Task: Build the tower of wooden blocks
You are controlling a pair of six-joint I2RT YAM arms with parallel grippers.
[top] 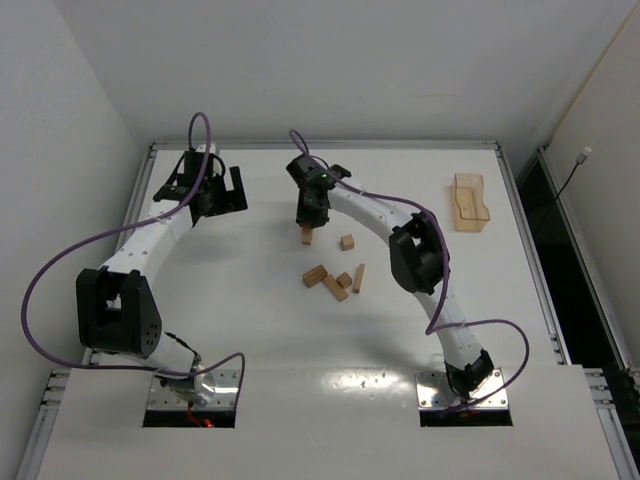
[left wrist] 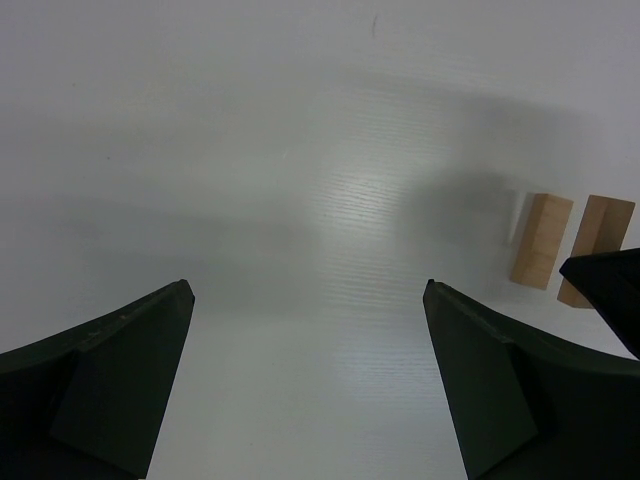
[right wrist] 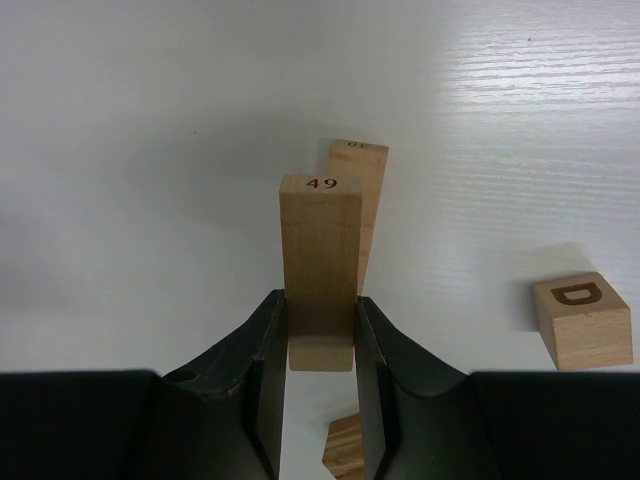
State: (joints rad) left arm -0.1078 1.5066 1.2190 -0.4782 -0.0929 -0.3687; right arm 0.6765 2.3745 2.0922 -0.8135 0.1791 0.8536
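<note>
Timber bar clenched by the right arm, apparently to start the tower's bottom layer; nothing is stacked yet.

Top view: the right gripper [top: 308, 222] hangs over the far middle of the white bench [top: 250, 340], its jaws grasping the held bar [top: 306, 237]. The loose blocks [top: 335, 282] lie scattered just nearer the bases, and a translucent tan tray [top: 470, 203] sits well apart. The left gripper [top: 225, 190] is parked aside, probably to keep clear. Left wrist view: its jaws are released wide and empty over glossy bench, with two pale bars [left wrist: 541, 240] side by side at the right edge. Right wrist view: the jaws pinch the bar's long faces near one end, likely so it lies parallel beside the second bar [right wrist: 360, 180]. Both bars are square-cut, smooth and number-stamped. A cube [right wrist: 582, 322] marked "D" rests nearby.
</note>
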